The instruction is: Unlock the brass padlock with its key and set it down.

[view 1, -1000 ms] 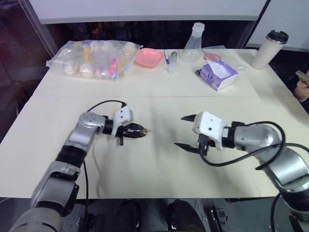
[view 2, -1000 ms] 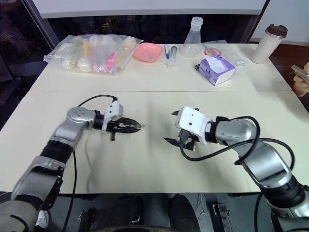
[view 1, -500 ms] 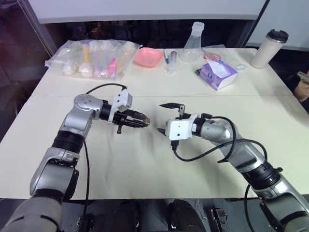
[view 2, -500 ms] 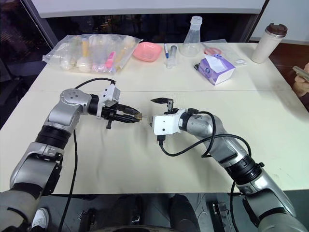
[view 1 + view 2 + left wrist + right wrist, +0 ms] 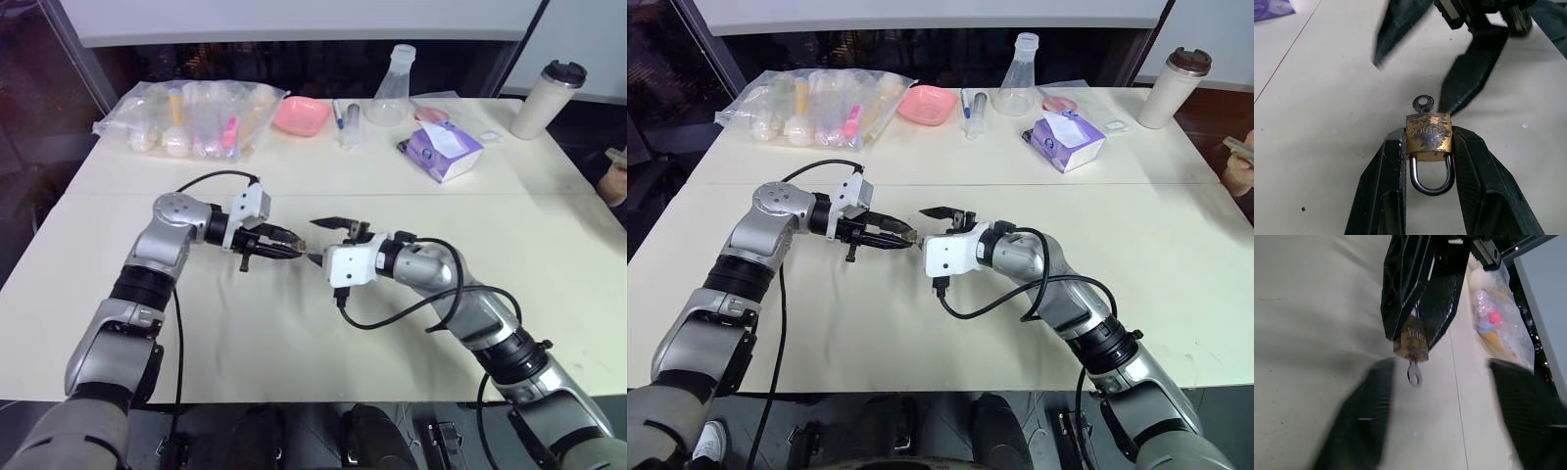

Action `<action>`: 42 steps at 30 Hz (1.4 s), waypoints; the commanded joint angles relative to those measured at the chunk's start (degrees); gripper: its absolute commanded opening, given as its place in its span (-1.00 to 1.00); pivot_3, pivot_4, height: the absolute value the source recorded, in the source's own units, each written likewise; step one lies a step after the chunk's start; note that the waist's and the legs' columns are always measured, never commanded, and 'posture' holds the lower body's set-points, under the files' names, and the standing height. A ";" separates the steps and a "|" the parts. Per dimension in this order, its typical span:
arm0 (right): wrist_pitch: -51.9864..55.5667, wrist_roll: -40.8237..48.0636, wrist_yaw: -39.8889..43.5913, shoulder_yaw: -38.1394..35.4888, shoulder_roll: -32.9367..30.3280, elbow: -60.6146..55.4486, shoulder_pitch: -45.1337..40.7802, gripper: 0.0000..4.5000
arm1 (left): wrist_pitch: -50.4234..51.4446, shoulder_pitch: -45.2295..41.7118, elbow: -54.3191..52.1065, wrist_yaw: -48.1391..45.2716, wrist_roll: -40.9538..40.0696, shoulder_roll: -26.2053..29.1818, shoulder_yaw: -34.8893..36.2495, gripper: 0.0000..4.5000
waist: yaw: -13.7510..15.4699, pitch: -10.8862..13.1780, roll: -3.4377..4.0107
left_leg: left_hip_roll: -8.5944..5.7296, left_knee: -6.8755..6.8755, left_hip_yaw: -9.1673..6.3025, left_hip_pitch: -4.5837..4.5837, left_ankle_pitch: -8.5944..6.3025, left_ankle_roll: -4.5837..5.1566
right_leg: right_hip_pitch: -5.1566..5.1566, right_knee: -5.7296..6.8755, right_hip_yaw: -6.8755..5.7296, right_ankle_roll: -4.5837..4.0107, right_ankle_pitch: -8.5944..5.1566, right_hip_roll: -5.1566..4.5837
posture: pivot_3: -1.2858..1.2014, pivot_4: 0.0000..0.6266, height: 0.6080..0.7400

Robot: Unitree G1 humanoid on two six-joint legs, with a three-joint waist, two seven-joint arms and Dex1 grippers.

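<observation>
The left gripper pinched the brass padlock above mid-tabletop (key in its base); the right gripper, fingers spread, flanked that key without touching.

Silver jointed arms, white wrist housings, looping black cables, 2-fingered black tools

Mid-frame above the table, the left gripper pinches the brass padlock; the right gripper faces it from the right.
</observation>
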 commanded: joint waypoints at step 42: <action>-32.37 -5.65 -10.08 -4.84 -7.04 10.52 -2.03 0.54 | 8.13 -1.49 -10.15 -3.79 -6.07 1.74 2.62 -0.67 | -0.25 0.00 0.00 | 0.01 0.00 0.05 0.01 0.21 -0.36 | -0.04 0.05 0.04 0.00 0.00 0.04 | 0.03 -0.52 0.62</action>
